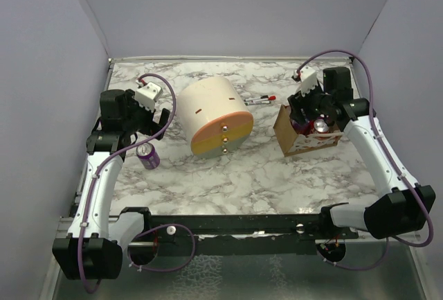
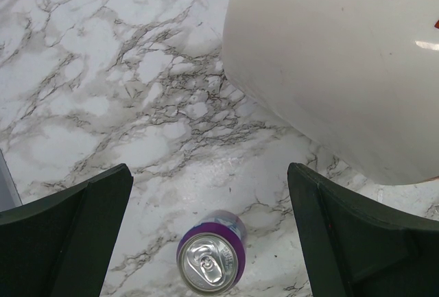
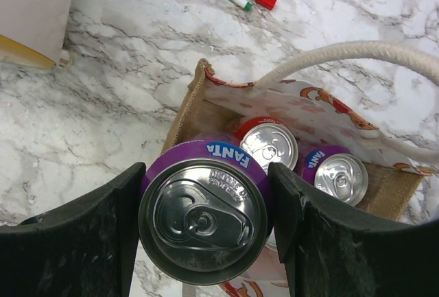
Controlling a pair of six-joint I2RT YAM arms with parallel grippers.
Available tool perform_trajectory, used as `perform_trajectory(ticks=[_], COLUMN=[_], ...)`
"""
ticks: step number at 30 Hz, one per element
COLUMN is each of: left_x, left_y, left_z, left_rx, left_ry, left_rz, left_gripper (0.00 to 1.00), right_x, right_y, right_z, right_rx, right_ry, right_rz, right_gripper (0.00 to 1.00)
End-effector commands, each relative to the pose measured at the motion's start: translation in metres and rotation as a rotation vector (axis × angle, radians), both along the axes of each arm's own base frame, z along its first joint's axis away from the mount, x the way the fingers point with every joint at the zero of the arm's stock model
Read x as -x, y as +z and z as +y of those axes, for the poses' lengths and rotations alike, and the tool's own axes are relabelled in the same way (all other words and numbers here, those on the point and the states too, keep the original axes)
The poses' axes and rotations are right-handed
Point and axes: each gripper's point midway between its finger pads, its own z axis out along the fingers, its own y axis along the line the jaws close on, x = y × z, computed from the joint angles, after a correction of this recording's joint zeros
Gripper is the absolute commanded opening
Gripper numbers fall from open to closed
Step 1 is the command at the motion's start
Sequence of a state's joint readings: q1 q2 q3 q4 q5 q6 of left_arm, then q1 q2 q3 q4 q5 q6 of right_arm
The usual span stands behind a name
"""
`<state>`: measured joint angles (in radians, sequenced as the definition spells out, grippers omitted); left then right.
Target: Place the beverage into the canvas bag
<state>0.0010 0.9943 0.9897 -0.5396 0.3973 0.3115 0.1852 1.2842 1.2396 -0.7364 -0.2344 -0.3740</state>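
Observation:
The small tan canvas bag (image 1: pixel 304 136) stands at the right, open; in the right wrist view (image 3: pixel 199 115) it holds a red can (image 3: pixel 269 144) and a purple can (image 3: pixel 339 177). My right gripper (image 3: pixel 206 225) is shut on a purple Fanta can (image 3: pixel 202 218), held upright over the bag's open top; in the top view it (image 1: pixel 308 109) sits above the bag. A second purple can (image 1: pixel 147 155) stands on the table at the left. My left gripper (image 2: pixel 209 242) is open above it (image 2: pixel 211 259), fingers wide on either side, not touching.
A large cream-and-orange cylinder (image 1: pixel 214 116) lies on its side in the middle, close to the left gripper's right finger (image 2: pixel 363 242). Markers (image 1: pixel 257 99) lie to the right of it. The bag's pale rope handle (image 3: pixel 357 53) arches beside the right gripper. Walls enclose the table.

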Motion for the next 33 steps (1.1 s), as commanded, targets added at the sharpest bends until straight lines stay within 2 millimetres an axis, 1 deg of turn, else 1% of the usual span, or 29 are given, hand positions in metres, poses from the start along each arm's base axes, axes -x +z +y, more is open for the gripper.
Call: perform_trajectory(ticks=[1,5,10,15,22,29,33], left_x=[0.0,-0.001,-0.002,-0.002,-0.002,-0.001,-0.002], left_y=[0.007,0.005,0.005,0.003,0.004,0.005,0.004], left_z=[-0.004,-0.005,-0.005,-0.006,-0.006,-0.008,-0.008], left_rx=[0.022,0.025,0.029,0.03,0.031,0.038,0.038], left_ry=[-0.019,-0.022,-0.023,-0.028,-0.031,-0.036,-0.038], left_rz=[-0.027,-0.019,-0.015,-0.01,-0.014,-0.012,-0.011], left_gripper=[0.99,0.99,0.99,0.99,0.99,0.99,0.99], right_x=[-0.008,-0.008,-0.013,-0.022,-0.028,-0.035,-0.038], right_y=[0.034,0.028,0.021,0.013,0.002,-0.004,-0.011], right_z=[0.02,0.027,0.026,0.026,0.031,0.031,0.032], right_rx=[-0.111,-0.136,-0.132,-0.123,-0.138,-0.139,-0.135], right_ry=[0.071,0.097,0.09,0.085,0.098,0.092,0.092], right_rz=[-0.072,-0.046,-0.031,-0.024,0.007,-0.004,0.0], right_gripper=[0.13,0.12,0.11,0.11,0.11,0.1,0.11])
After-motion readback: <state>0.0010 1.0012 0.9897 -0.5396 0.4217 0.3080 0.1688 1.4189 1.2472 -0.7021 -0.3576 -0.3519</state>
